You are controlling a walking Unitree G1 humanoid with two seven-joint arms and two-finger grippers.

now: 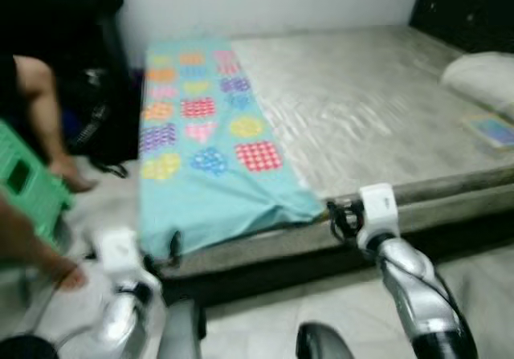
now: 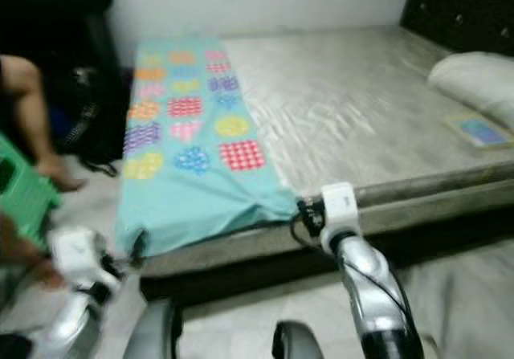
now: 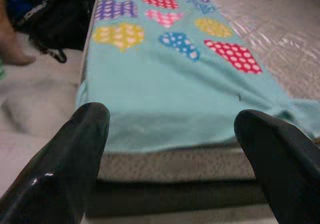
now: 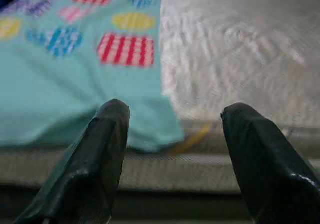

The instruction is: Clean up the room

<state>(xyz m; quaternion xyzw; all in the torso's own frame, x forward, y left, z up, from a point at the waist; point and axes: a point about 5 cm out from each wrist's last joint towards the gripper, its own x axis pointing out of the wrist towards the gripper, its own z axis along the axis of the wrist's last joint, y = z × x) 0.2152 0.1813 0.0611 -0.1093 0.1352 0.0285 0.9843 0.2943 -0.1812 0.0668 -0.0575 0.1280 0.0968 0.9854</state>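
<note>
Grippers at bed edge, both spread wide, holding nothing.
Left gripper (image 3: 170,134) and right gripper (image 4: 172,134) face turquoise patterned sheet (image 1: 201,166) on grey mattress (image 1: 377,110); pillow (image 1: 482,78), book (image 1: 491,130), green stool (image 1: 28,190), person's leg (image 1: 44,110) nearby; no readable writing.

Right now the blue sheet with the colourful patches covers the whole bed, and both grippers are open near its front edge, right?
Not quite. The sheet covers only the left strip of the bed; the rest is bare grey, as the left eye view shows. Both the left gripper and the right gripper are open near its front edge.
</note>
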